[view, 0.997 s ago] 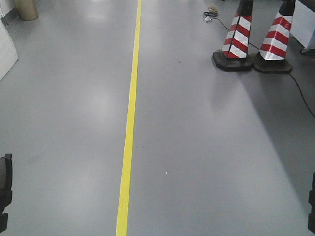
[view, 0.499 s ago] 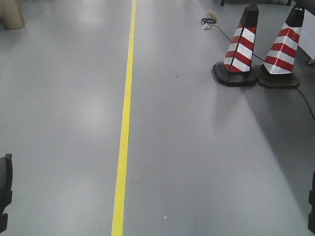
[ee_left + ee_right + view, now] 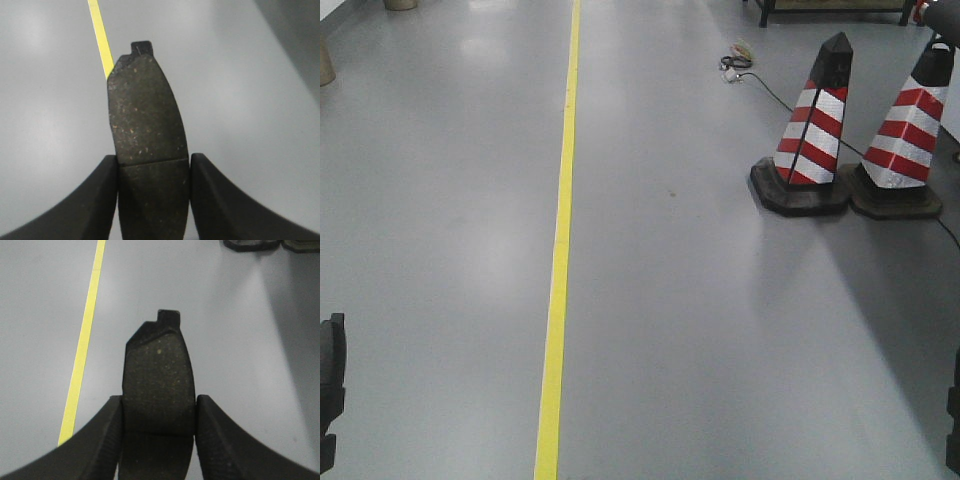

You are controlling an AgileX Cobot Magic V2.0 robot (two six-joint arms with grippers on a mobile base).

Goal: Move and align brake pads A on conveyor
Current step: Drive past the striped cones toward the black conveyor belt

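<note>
No readable text, label, brand or number in any view. Left brake pad (image 3: 147, 125), right brake pad (image 3: 159, 385): speckled faces, nothing legible. Only markings: yellow line (image 3: 557, 270) on floor (image 3: 700, 330); red-white stripes on left cone (image 3: 812, 125), right cone (image 3: 910, 135).

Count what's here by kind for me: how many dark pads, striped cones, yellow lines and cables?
Dark-grey curved brake pads: 2
Red-and-white striped traffic cones: 2
Yellow painted floor line: 1
Black floor cable: 1
Total: 6
</note>
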